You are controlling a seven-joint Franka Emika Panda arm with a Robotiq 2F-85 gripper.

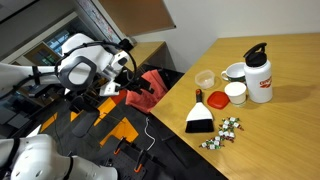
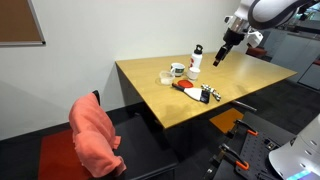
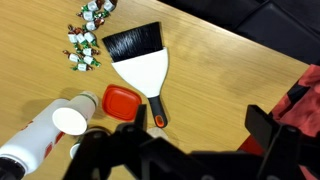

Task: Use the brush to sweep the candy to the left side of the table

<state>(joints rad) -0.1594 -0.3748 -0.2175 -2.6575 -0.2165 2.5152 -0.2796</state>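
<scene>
The brush (image 3: 138, 58) lies flat on the table (image 3: 220, 80), with black fan-shaped bristles, a white blade and a short dark handle with a red-orange end. It shows in both exterior views (image 1: 200, 117) (image 2: 188, 89). The candy (image 3: 87, 35) is a cluster of tiny wrapped sweets just beyond the bristles, also seen in both exterior views (image 1: 222, 133) (image 2: 211, 95). My gripper (image 3: 195, 135) is open and empty. It hangs well above the table, short of the brush handle, in both exterior views (image 1: 125, 63) (image 2: 223, 57).
A red dish (image 3: 120, 100) lies beside the brush handle. A white bottle with a red label (image 1: 260, 76) (image 3: 35, 140) and white cups (image 1: 236, 92) stand behind it. A red cloth (image 2: 95, 135) hangs over a chair by the table.
</scene>
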